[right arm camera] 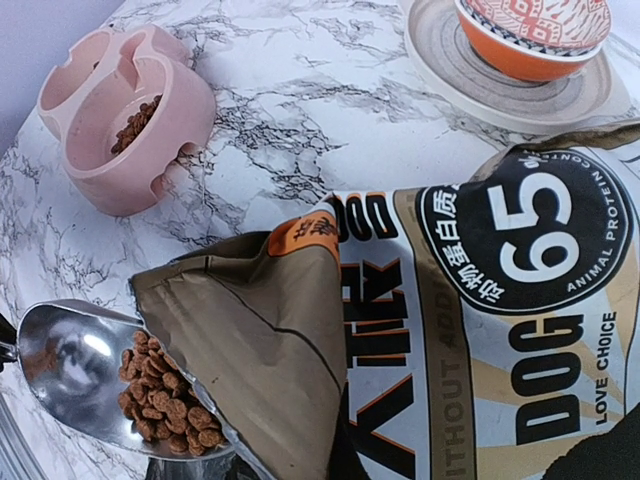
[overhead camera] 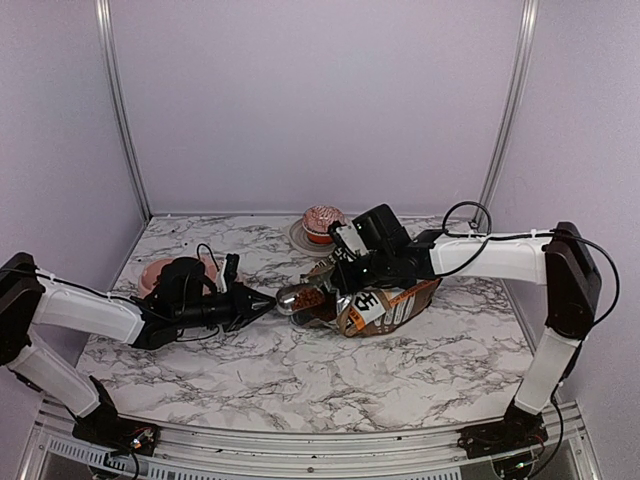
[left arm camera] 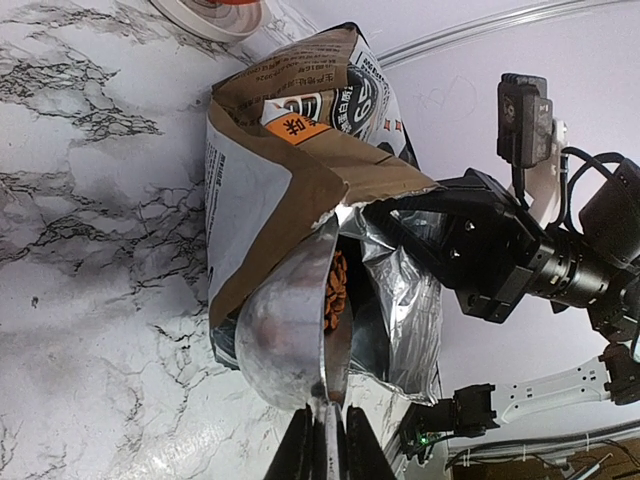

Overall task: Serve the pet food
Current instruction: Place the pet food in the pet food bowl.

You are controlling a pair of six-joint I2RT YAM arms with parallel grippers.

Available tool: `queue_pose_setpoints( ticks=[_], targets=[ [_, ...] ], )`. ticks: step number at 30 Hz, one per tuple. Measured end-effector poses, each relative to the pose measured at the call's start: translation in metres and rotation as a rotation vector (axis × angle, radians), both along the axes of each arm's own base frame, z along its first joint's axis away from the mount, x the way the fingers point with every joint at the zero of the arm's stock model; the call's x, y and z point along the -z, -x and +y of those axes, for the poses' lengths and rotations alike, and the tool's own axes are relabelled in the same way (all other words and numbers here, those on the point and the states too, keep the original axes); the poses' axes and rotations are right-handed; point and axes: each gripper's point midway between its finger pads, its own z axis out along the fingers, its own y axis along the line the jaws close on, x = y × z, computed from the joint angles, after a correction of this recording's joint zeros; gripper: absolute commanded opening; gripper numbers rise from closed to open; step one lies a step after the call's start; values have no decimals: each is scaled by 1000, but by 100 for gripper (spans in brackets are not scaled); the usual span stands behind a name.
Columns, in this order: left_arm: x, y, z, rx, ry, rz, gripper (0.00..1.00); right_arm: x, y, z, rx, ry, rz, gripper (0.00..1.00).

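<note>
Scooping is where I judge this serving to stand; my left gripper is clamped on the handle of a metal scoop, whose bowl sits at the torn mouth of the bag with a small heap of pet food in it; my right gripper is pinched tight on the bag's upper edge, holding that mouth open. A little kibble lies in the pink bowl, well apart on my left side, so some looks served; this load has yet to be carried over and tipped in. On the bag I read "65%", "ANIMAL PROTEIN CONT…", "DOG", "LOVE CHOICE" and "WITHOUT ADD…", plus Chinese characters; the orange tag's writing I cannot make out.
</note>
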Motion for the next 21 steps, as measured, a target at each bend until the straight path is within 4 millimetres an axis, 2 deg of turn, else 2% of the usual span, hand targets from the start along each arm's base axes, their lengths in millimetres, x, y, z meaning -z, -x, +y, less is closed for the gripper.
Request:
queue_pose_setpoints(
  ticks=[7, 15, 21],
  targets=[
    [-6, 0, 0, 5, 15, 0, 0, -2, 1, -1, -1, -4, -3, 0],
    [-25, 2, 2, 19, 53, -30, 0, -2, 1, -1, -2, -6, -2, 0],
    [-29, 4, 1, 35, 63, -34, 0, -2, 0, -1, -7, 1, -6, 0]
  ],
)
